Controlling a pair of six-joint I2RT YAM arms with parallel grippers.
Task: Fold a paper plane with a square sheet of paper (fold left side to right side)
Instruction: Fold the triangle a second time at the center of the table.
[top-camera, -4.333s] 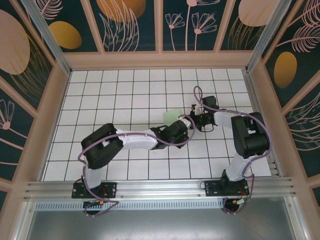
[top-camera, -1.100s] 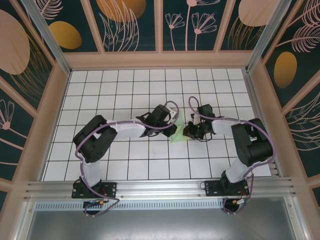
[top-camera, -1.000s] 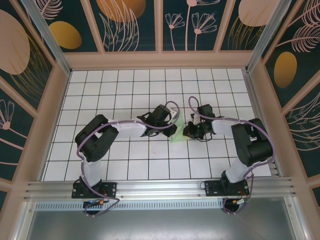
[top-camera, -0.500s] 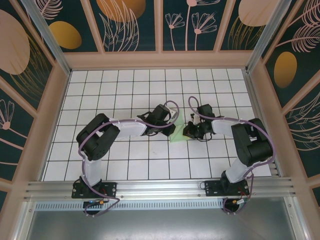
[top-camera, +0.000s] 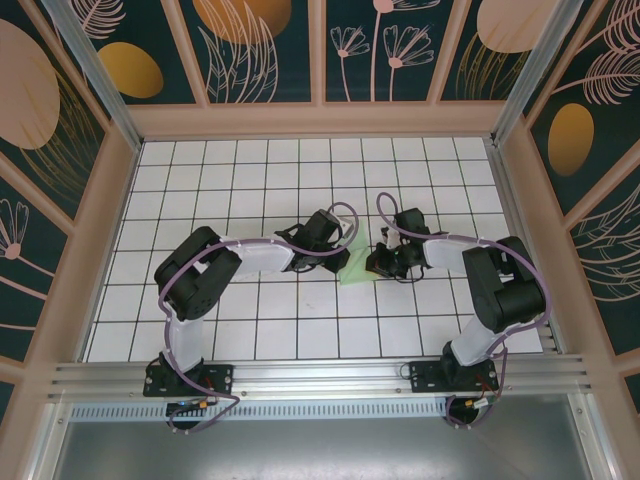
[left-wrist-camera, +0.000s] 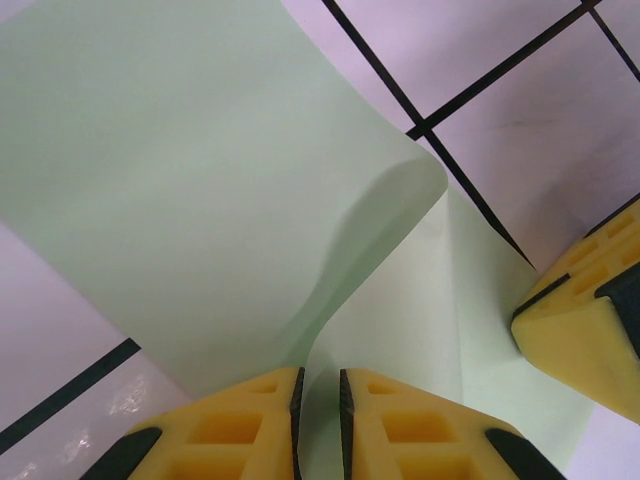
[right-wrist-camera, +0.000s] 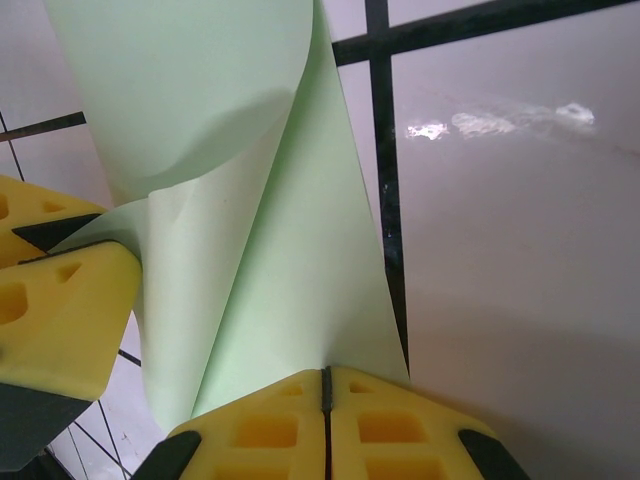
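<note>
Both grippers meet at the paper (top-camera: 352, 270), near the middle of the table (top-camera: 250, 180).

The pale green paper lies on the white grid between the two arms. Part of it lies flat, and one flap is lifted and curled over in a soft, uncreased bend. The left gripper (left-wrist-camera: 320, 385) has its yellow pads almost together, with the raised flap's edge in the thin slot between them, not yet pinched. The right gripper (right-wrist-camera: 326, 385) is fully closed, its pads flush against each other, with its tips at the paper's other edge. I cannot tell whether any paper is caught between them. The grippers are near each other, each with a yellow finger showing in the other's wrist view.
</note>
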